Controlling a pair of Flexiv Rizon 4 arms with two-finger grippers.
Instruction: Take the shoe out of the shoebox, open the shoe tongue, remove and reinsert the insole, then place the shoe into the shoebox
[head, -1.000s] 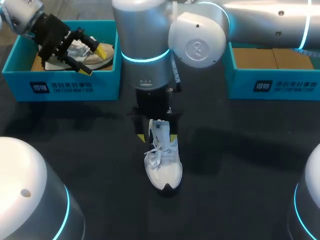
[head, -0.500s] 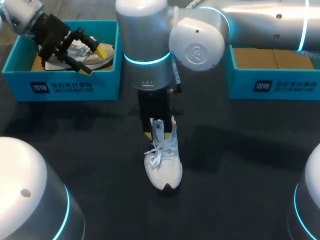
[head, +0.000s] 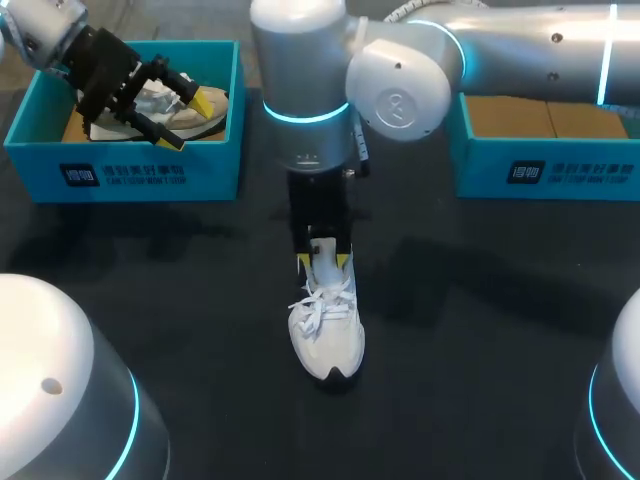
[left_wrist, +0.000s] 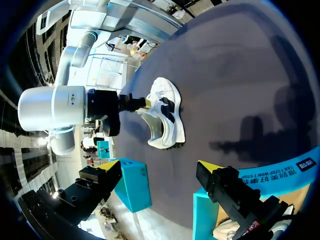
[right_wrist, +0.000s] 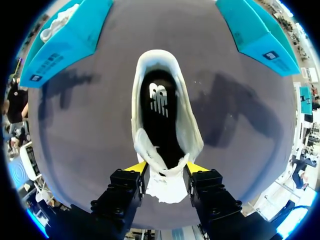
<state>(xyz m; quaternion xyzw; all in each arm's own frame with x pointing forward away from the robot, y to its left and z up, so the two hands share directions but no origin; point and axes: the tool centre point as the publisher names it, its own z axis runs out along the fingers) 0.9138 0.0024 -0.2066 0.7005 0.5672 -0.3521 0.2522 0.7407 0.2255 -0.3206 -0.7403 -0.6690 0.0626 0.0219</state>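
A white lace-up shoe (head: 326, 335) stands on the dark table, toe toward the front edge. My right gripper (head: 323, 262) points down at its raised tongue (right_wrist: 165, 184), shut on it from both sides. In the right wrist view the shoe mouth gapes ahead of the fingers, showing the black insole (right_wrist: 159, 100) inside. My left gripper (head: 190, 120) hovers open over the left blue shoebox (head: 130, 175), holding nothing. In the left wrist view the white shoe (left_wrist: 166, 116) lies far ahead of the open left gripper (left_wrist: 159, 170).
A beige and grey shoe (head: 165, 108) lies in the left shoebox under my left gripper. A second blue shoebox (head: 545, 170) with brown cardboard inside stands at the back right. Bare dark tabletop surrounds the white shoe.
My right gripper's fingers, which stood apart on either side of the tongue, have closed onto it. The right arm has shifted slightly to the right. The left arm has not moved.
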